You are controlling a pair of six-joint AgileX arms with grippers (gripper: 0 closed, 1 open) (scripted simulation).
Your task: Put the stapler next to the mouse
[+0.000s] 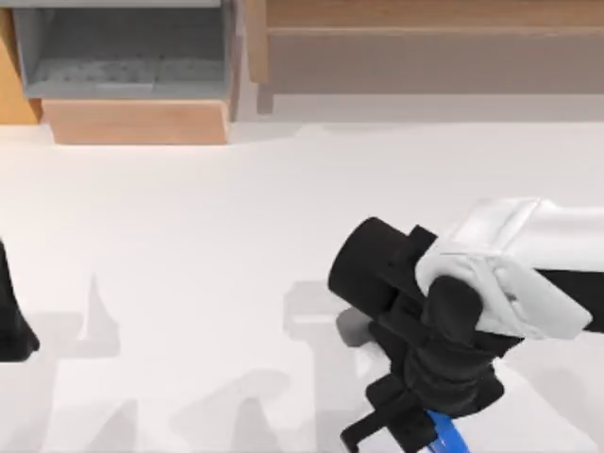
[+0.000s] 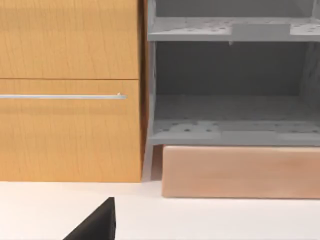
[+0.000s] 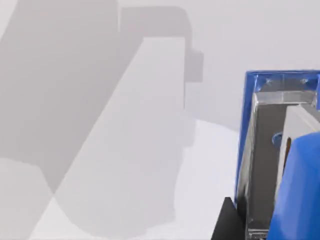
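The bright-blue stapler [image 1: 445, 437] pokes out from under my right gripper [image 1: 415, 439] at the table's front edge, right of centre. The right gripper is shut on it. In the right wrist view the stapler [image 3: 267, 150] looms close, its silvery inner strip showing, with one black finger [image 3: 227, 225] beside it and the white table well below. The mouse is hidden. My left arm [image 1: 14, 321] stays parked at the table's left edge.
A wooden cabinet with a grey open shelf [image 1: 123, 57] stands at the back left, with a pale wooden block [image 1: 137, 121] in front of it. A long wooden shelf [image 1: 425, 38] runs along the back right. White table top [image 1: 189, 245] spreads between the arms.
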